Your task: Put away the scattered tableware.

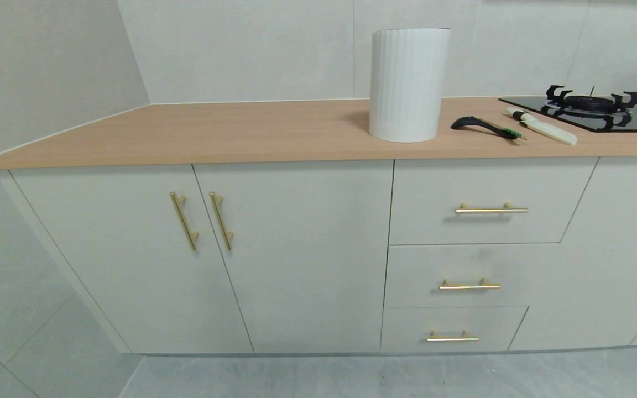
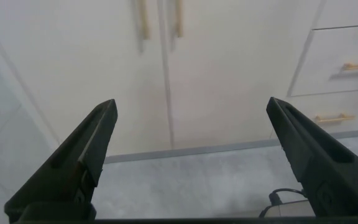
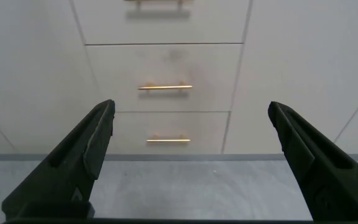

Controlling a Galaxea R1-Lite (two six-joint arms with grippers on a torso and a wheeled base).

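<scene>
On the wooden countertop (image 1: 213, 132) stands a tall white ribbed holder (image 1: 408, 83). Just right of it lie a black utensil with a green-tipped handle (image 1: 487, 127) and a cream-coloured utensil (image 1: 542, 127), side by side near the stove. My left gripper (image 2: 191, 109) is open and low, facing the double cabinet doors (image 2: 160, 68) with nothing between its fingers. My right gripper (image 3: 191, 109) is open too, facing the drawer fronts (image 3: 166, 78), its fingers holding nothing.
A black gas hob (image 1: 595, 110) sits at the counter's right end. Below are two cabinet doors with gold handles (image 1: 202, 220) and three drawers with gold bars (image 1: 490, 209). Grey tiled floor (image 1: 351, 378) lies in front; a wall closes the left side.
</scene>
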